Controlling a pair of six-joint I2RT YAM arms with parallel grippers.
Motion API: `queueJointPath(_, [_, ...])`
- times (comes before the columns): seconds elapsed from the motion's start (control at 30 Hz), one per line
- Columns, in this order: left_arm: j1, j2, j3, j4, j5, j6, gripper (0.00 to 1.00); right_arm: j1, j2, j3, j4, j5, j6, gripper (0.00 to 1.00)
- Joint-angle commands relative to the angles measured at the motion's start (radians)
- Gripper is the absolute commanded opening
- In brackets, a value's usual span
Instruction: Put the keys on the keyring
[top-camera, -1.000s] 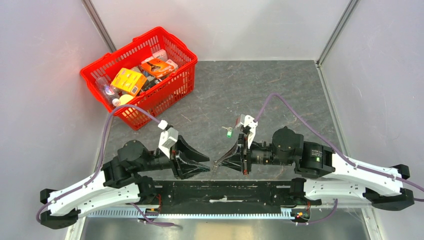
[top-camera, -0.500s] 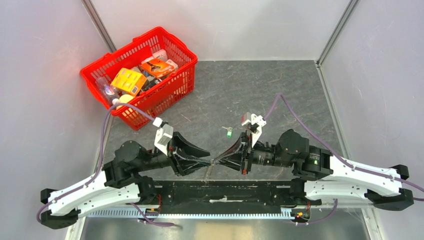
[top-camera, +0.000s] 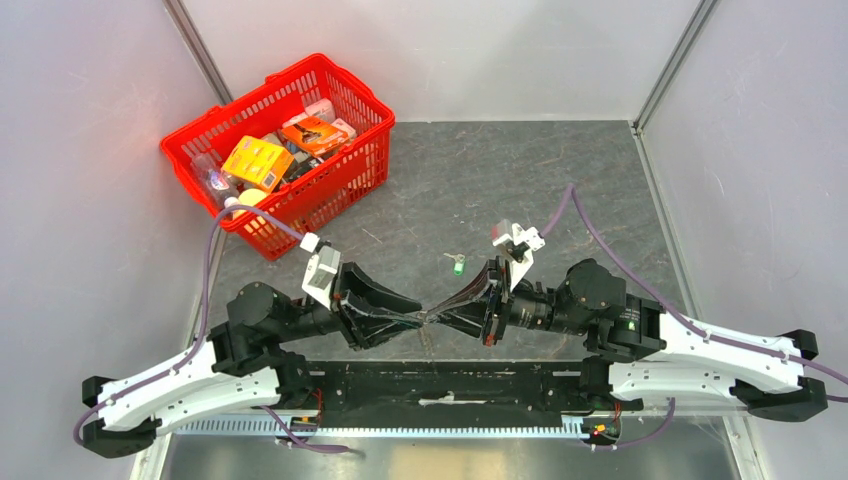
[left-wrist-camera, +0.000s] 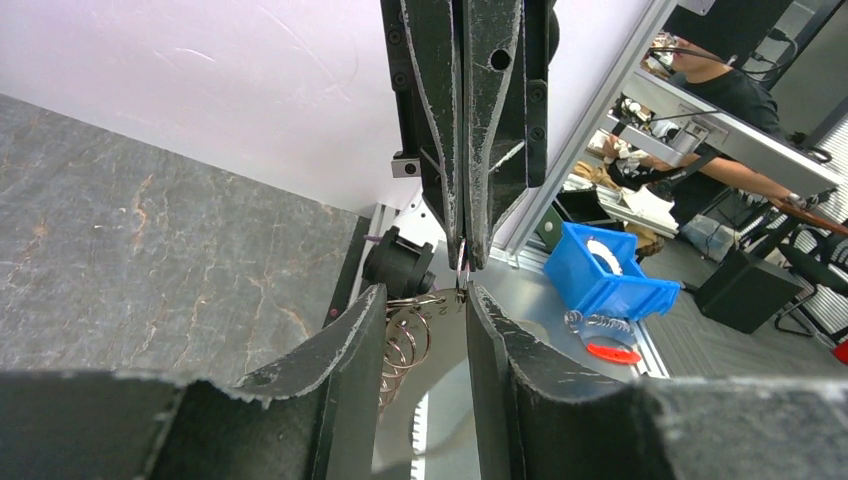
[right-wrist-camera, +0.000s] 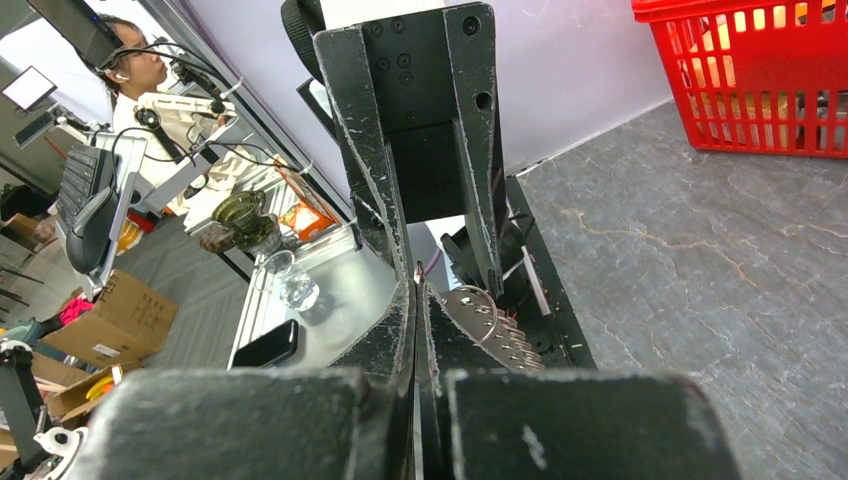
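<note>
The green-headed key (top-camera: 458, 265) lies on the grey table, apart from both grippers. Below it my two grippers meet tip to tip over the near edge. My right gripper (top-camera: 433, 316) (right-wrist-camera: 415, 285) is shut, pinching the top edge of the keyring (left-wrist-camera: 410, 335) (right-wrist-camera: 495, 335), which shows as a silvery toothed plate hung with several wire rings. My left gripper (top-camera: 417, 319) (left-wrist-camera: 425, 292) faces it with fingers apart. The keyring hangs in the gap, its rings against the left finger (left-wrist-camera: 350, 340). In the left wrist view the right gripper (left-wrist-camera: 462, 264) comes down from above.
A red basket (top-camera: 310, 195) full of packaged goods stands at the back left of the table. The black base rail (top-camera: 450, 385) runs under both grippers. Grey walls close in the table on the left, back and right.
Both grippers have come together until their tips meet. The left one rose and turned a little, and its fingers have narrowed a little around the keyring. The key has not moved.
</note>
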Motion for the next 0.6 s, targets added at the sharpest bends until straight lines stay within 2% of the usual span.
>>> queueJointPath(0.0, [-0.003, 0.003, -0.014, 0.076, 0.012, -0.037, 0.41, 0.01, -0.006, 0.0, 0.074, 0.01, 0.003, 0.0])
queueJointPath(0.4, [-0.003, -0.008, -0.014, 0.087, 0.008, -0.037, 0.4, 0.011, -0.01, -0.024, 0.081, 0.031, 0.002, 0.0])
queueJointPath(0.57, [-0.004, 0.012, -0.012, 0.096, 0.028, -0.043, 0.31, 0.011, -0.014, -0.028, 0.095, 0.036, 0.001, 0.0])
